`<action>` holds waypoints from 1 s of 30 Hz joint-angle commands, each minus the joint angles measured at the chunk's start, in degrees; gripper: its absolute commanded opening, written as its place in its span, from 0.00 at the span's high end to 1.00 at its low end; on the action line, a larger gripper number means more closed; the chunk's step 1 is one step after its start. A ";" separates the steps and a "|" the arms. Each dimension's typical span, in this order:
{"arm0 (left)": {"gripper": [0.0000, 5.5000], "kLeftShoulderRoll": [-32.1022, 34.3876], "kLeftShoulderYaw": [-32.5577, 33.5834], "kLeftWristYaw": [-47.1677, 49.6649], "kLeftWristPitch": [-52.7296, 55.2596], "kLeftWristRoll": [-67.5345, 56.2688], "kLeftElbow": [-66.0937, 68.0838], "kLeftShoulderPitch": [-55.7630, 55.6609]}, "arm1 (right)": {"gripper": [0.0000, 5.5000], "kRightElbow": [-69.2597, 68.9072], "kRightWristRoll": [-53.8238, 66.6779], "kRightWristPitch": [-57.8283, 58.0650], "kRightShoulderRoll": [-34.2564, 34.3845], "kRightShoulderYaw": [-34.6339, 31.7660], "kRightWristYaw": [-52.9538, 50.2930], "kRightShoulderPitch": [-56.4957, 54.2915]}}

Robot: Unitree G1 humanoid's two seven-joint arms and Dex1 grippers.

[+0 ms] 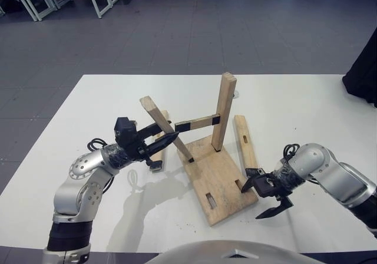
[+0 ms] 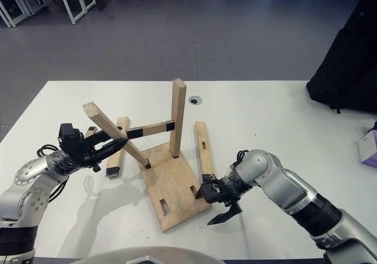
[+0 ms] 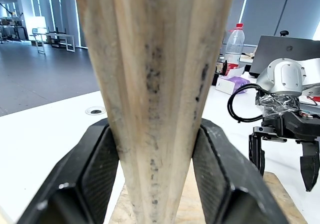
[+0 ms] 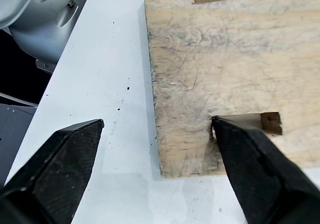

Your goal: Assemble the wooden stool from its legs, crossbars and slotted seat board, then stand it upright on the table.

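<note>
1. Seat board – lies flat on the white desk, slotted face up, a bit skewed to the desk edge.
2. Upright leg stands in the board's far end, close to vertical.
3. Tilted leg – foot at the board's far left corner, top leaning away toward the robot's left.
4. Crossbar with dark-wrapped ends spans between the two legs, sloping up toward the upright one.
5. Left hand is clamped on the tilted leg about halfway up. In the left wrist view its fingers press the wood from both sides.
6. Right hand is spread wide and grips nothing. It sits at the board's near right corner, one fingertip at the corner slot and the other finger out over bare desk beside the board edge. Contact with the board cannot be judged.
7. Second slot at the near end is unfilled.
8. Loose slotted leg lies flat on the desk just beside the board's right edge.
9. Another loose wooden piece lies flat on the desk left of the board, under the left hand.
</note>
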 commanded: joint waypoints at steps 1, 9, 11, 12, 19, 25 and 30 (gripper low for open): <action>0.63 4.09 -1.93 -5.31 6.51 -1.02 5.55 -2.00 | 0.27 1.94 0.53 3.32 -0.04 1.32 2.12 1.13; 0.63 5.14 -7.84 -9.28 8.00 2.83 13.00 -5.98 | 0.27 1.97 2.10 5.79 1.57 0.63 2.93 -1.45; 0.63 5.05 -9.13 -7.99 6.82 4.85 11.89 -4.03 | 0.27 1.57 2.05 5.74 1.60 0.61 2.51 -1.14; 0.63 4.90 -9.86 -7.32 6.28 5.92 11.75 -3.37 | 0.27 1.46 1.97 5.70 1.61 0.56 2.17 -0.89; 0.63 4.29 -12.51 -4.20 4.06 8.52 13.71 -1.38 | 0.27 1.79 1.49 5.45 2.23 0.59 1.37 -0.68; 0.63 4.82 -13.74 -4.17 3.93 9.05 13.25 -1.41 | 0.27 0.98 3.01 5.35 3.68 -1.52 0.20 -0.40; 0.63 5.32 -14.90 -3.38 4.49 8.72 11.77 -0.08 | 0.27 -3.86 10.62 9.83 3.47 -9.05 -0.13 -1.65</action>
